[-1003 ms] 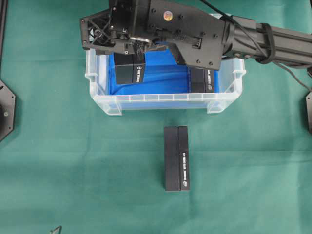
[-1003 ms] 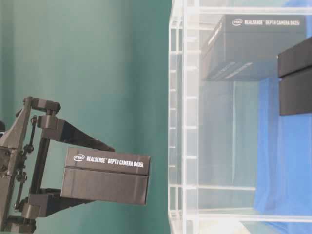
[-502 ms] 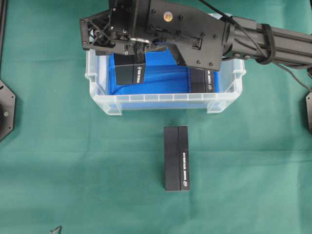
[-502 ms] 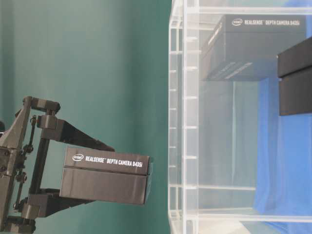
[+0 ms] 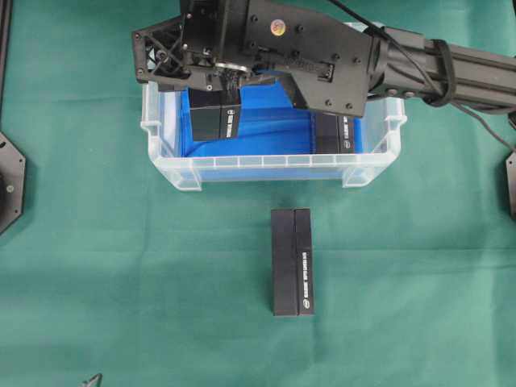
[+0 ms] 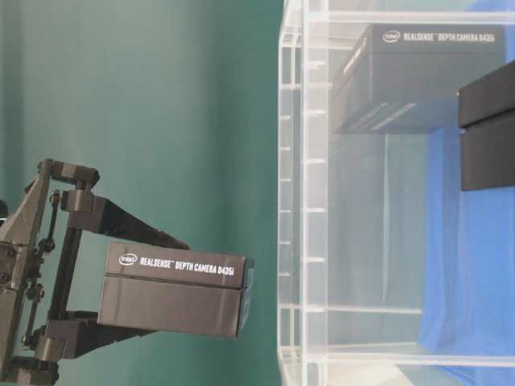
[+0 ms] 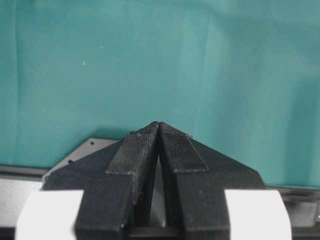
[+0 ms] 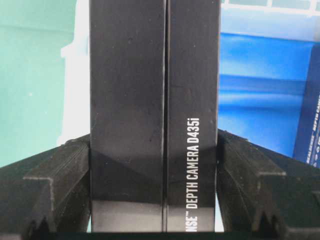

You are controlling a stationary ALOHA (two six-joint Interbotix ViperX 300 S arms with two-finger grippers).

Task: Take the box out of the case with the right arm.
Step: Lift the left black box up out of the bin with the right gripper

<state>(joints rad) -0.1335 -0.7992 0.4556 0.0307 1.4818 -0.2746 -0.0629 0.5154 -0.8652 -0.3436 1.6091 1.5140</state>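
Right gripper (image 8: pixel 155 220) clamps RealSense box (image 8: pixel 155 110) between its fingers, case (image 5: pixel 274 169) beneath; overhead hides that grip. Left gripper (image 7: pixel 159 131) closed, empty.

I see a green cloth (image 5: pixel 121 282) covering the whole table, lightly creased. A black carton (image 5: pixel 292 262) lies flat on it near the middle, its long side running near to far, a seam down its length and white lettering along the right half. Farther off and a little to the right sits another black carton (image 5: pixel 334 133) with the same white lettering, partly hidden from above. At the near left edge there's a small dark object (image 5: pixel 93 379), too small to tell.
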